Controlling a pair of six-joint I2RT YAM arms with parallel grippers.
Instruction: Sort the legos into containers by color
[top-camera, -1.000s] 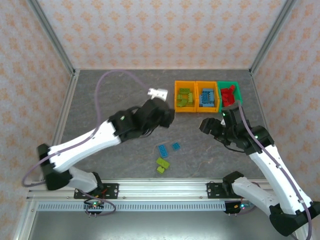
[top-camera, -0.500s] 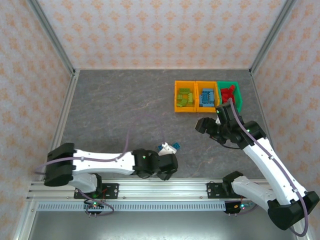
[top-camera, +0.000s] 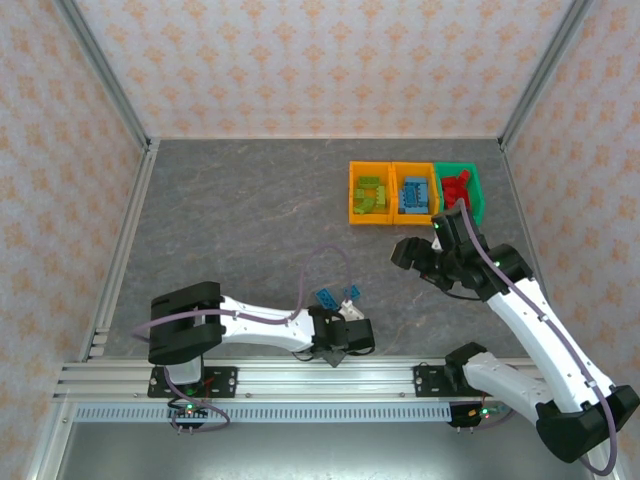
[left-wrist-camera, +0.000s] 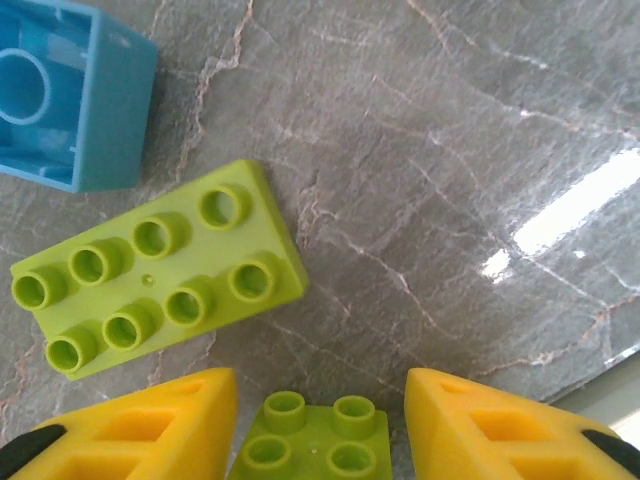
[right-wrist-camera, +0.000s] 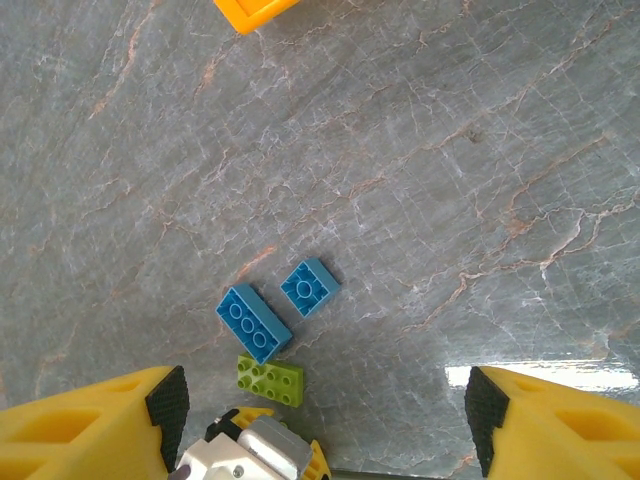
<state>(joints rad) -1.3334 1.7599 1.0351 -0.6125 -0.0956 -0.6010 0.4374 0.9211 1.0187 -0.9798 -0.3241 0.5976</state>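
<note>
Top view first: the left gripper (top-camera: 352, 335) is down low at the near edge of the table (top-camera: 230, 220). A longer blue brick (top-camera: 327, 299) and a small blue brick (top-camera: 351, 292) lie just beyond it. The right gripper (top-camera: 408, 250) hangs over bare table, and the three bins are lined up touching each other just beyond it. They are an orange bin of lime bricks (top-camera: 370, 195), an orange bin of blue bricks (top-camera: 414, 193) and a green bin of red bricks (top-camera: 458, 190). Can't tell how far either set of fingers is spread from up here.

Left wrist cam: the left gripper (left-wrist-camera: 315, 432) is about half open, with one yellow finger (left-wrist-camera: 130, 430) on each side. A small lime 2x2 brick (left-wrist-camera: 315, 448) sits on the table right between them, studs up, and a sliver of table shows at the right finger, so nothing's clamped. Just ahead and to the left lies a long lime 2x4 brick (left-wrist-camera: 155, 280), a bit slanted. Further ahead on the left is a blue brick hollow side up (left-wrist-camera: 60, 95), cut off by the frame edge.

Right wrist cam: the right gripper (right-wrist-camera: 320, 420) is opened wide and holding nothing. Ahead of it and left of centre sit the longer blue brick (right-wrist-camera: 253, 322) and the small blue brick (right-wrist-camera: 310, 286), nearly touching at a corner. The long lime 2x4 brick (right-wrist-camera: 270, 378) is just nearer than those, with the left gripper (right-wrist-camera: 255, 450) right up against it. An orange bin corner (right-wrist-camera: 255, 12) pokes in far ahead.
</note>
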